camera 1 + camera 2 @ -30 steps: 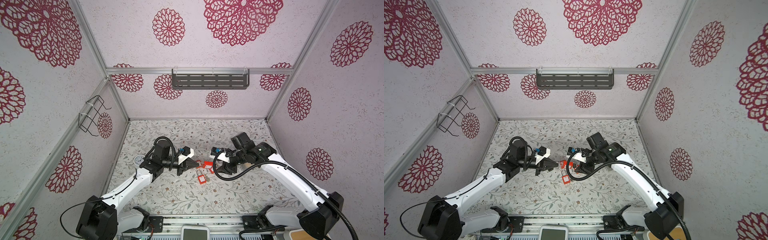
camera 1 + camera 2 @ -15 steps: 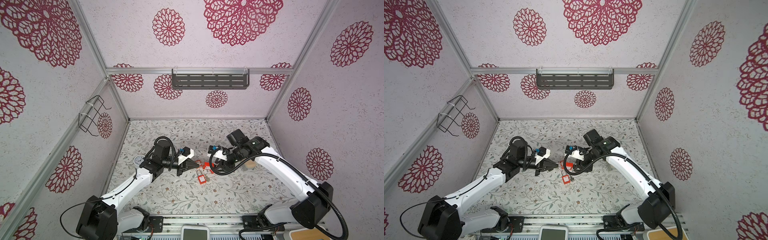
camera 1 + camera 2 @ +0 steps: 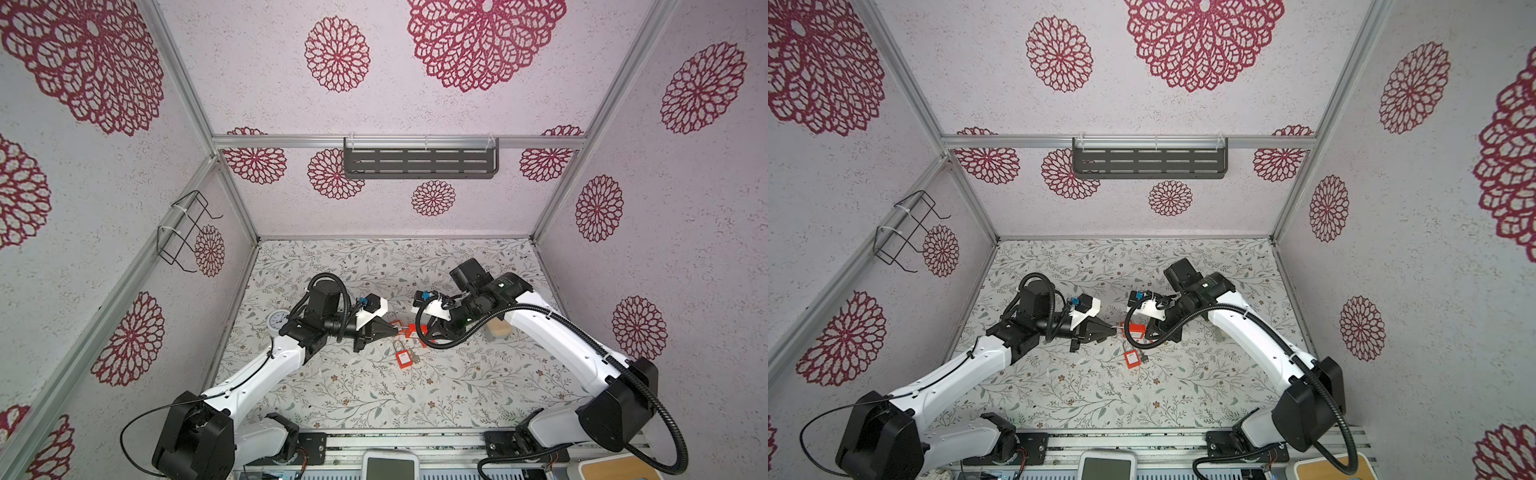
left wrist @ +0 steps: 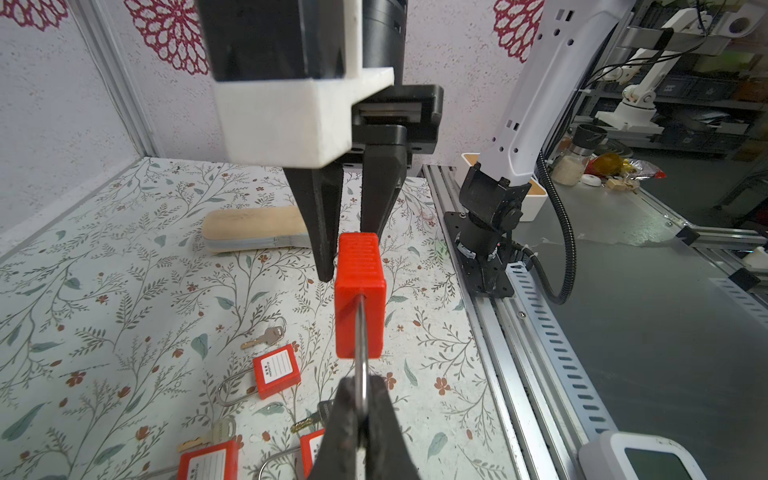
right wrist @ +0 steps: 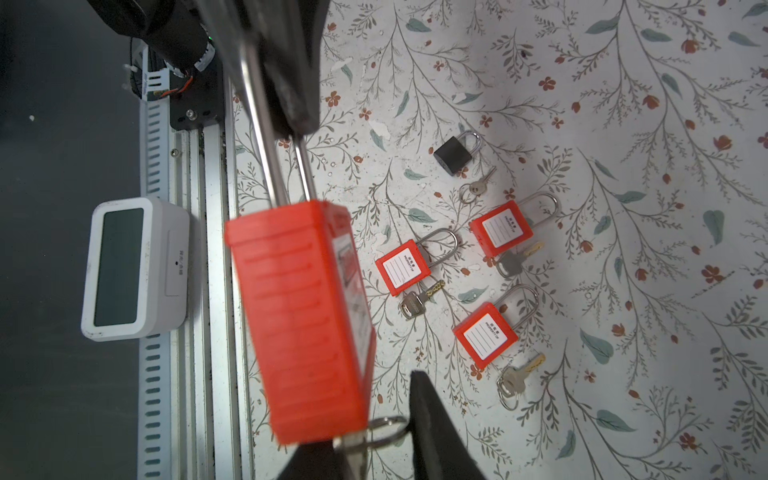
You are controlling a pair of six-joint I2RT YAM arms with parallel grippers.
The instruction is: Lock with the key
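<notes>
Top views: red padlock (image 3: 417,330) hanging clear of the tabletop (image 3: 457,395), mid-scene. Left hand (image 3: 397,330) at its 9 o'clock, right hand (image 3: 431,330) at its 3 o'clock. Spare padlock (image 3: 405,358) lying flat at its 6 o'clock.

Left wrist: left hand pressed together on the shackle (image 4: 362,365). Body pointing away toward the right hand's fingers (image 4: 326,249), one on each side of the far end.

Right wrist: key (image 5: 357,455) on its ring (image 5: 386,428), apparently seated in the body's end, sitting between fingers partly spread. Not pinching yet. Spare red padlocks (image 5: 485,334) and black padlock (image 5: 453,154) down on the tabletop.

Step, by my read: getting a grip on the key. Next: clamp on the key head, not the ring, then twist about the key's axis while holding the shackle rigid.
</notes>
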